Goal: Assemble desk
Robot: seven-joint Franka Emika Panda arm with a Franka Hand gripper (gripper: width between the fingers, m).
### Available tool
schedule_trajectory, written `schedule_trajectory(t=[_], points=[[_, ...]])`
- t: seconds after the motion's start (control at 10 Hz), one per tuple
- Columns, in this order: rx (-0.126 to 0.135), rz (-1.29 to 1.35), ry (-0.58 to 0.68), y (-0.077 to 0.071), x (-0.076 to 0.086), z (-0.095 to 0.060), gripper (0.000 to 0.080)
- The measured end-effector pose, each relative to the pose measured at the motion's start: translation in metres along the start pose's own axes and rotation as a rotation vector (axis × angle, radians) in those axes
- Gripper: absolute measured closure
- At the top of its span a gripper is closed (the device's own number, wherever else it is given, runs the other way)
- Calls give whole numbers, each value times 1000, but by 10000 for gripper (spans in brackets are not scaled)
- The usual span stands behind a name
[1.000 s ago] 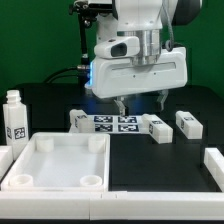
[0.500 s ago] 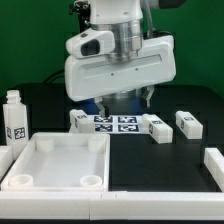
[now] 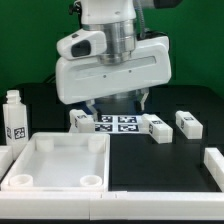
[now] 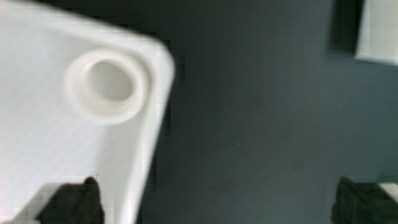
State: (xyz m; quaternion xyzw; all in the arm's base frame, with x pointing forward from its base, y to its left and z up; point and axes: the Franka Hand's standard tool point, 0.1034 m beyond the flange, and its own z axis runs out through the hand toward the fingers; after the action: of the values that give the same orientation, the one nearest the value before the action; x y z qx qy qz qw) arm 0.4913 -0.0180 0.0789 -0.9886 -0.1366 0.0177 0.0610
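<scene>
Arm: white arm comes down from above, its wrist pointing straight down.
Wrist housing: broad white block, its top edge rising toward the exterior view's right.
Jaws: spread wide and empty; a dark fingertip shows at each side of the wrist view.

Desk top: plain white, sockets too. Legs: white, each with a black-and-white square tag. Marker board: white, black-patterned tags in a grid. Tabletop: black. Backdrop: green. Arm housing: white and grey. Claw: fingers black.
</scene>
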Motion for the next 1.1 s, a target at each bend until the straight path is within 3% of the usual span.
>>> schedule_trajectory(t=[0.1, 0.3, 0.7, 1.0, 1.1], points=[[-11, 52, 23, 11, 20, -7, 150], [11, 160, 6, 32, 41, -17, 150], [10, 120, 12, 31, 42, -20, 150], [-12, 205, 18, 81, 39, -15, 150], [-14, 226, 23, 102, 32, -7, 150]])
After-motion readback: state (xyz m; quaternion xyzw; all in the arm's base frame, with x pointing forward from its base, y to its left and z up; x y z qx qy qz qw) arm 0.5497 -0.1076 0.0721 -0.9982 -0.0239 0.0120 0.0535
